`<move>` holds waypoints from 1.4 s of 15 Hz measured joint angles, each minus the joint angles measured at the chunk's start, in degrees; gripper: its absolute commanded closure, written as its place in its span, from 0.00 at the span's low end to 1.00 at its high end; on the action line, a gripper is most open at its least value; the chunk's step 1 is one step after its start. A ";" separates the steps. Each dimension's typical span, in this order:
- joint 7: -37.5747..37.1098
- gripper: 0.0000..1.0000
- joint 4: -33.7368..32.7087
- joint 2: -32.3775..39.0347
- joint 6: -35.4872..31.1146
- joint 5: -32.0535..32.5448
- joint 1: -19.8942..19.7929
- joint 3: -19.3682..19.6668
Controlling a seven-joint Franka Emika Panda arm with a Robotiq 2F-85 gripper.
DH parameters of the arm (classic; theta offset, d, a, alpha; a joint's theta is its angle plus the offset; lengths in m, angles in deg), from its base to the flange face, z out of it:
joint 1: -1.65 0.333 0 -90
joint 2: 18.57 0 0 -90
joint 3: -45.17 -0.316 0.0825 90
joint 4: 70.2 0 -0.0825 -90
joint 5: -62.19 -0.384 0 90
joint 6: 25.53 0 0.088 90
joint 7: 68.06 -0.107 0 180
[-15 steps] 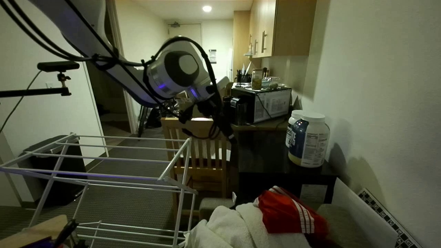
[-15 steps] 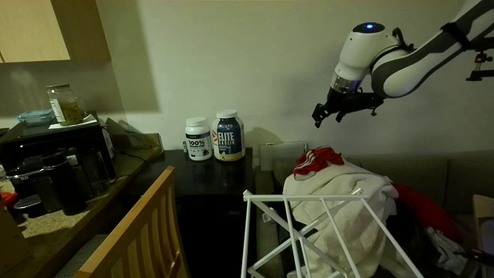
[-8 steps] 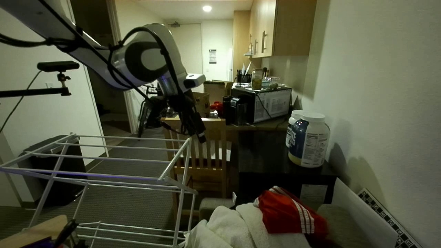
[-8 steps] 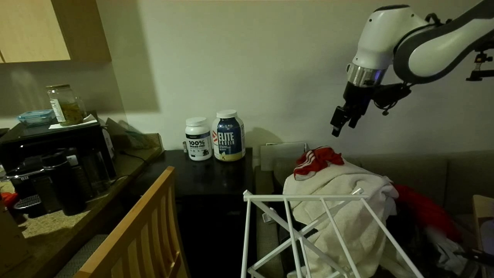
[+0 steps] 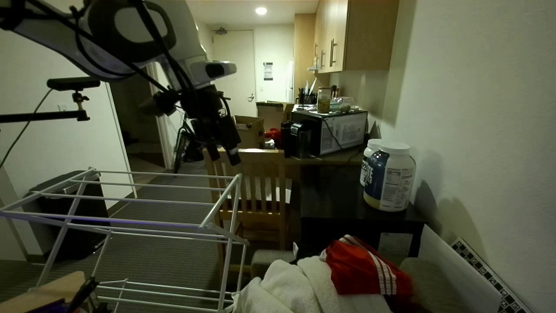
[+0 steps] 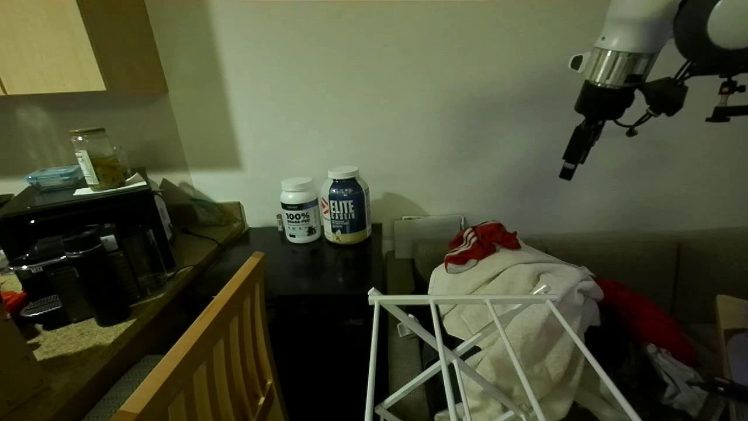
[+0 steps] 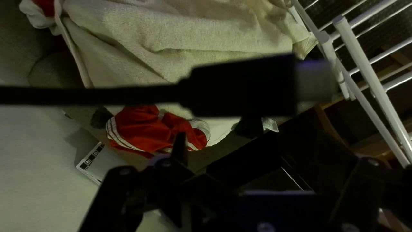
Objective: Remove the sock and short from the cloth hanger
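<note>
Red cloth with white stripes, which looks like the shorts, lies on a white towel in both exterior views [image 5: 354,267] [image 6: 482,241] and in the wrist view [image 7: 141,130]. I cannot make out a sock. The white drying rack [image 5: 221,201] stands beside the towel and also shows in an exterior view [image 6: 461,299] and the wrist view [image 7: 363,61]. No cloth hangs on the bars in view. My gripper [image 5: 224,157] is in the air above the rack's end, fingers apart and empty, pointing down. In an exterior view [image 6: 568,169] its fingers overlap.
The white towel [image 5: 295,282] covers part of the couch. More red cloth [image 6: 643,321] and a pale crumpled cloth [image 6: 672,371] lie beyond it. A wooden chair [image 5: 260,213], a dark table with two tubs [image 6: 345,204] and a microwave [image 5: 343,130] stand nearby. A loose cable crosses the wrist view.
The arm has drawn back, leftward in one exterior view and up and rightward in another, and the gripper has turned to point more downward. The rack, towel and red cloth have not moved.
</note>
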State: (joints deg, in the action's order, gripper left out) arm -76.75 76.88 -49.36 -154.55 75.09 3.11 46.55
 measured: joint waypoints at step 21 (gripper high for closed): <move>22.78 0.00 11.14 -23.24 8.98 0.00 -0.07 10.40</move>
State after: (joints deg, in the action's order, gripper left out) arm -53.97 88.01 -72.59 -145.56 75.09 3.04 56.95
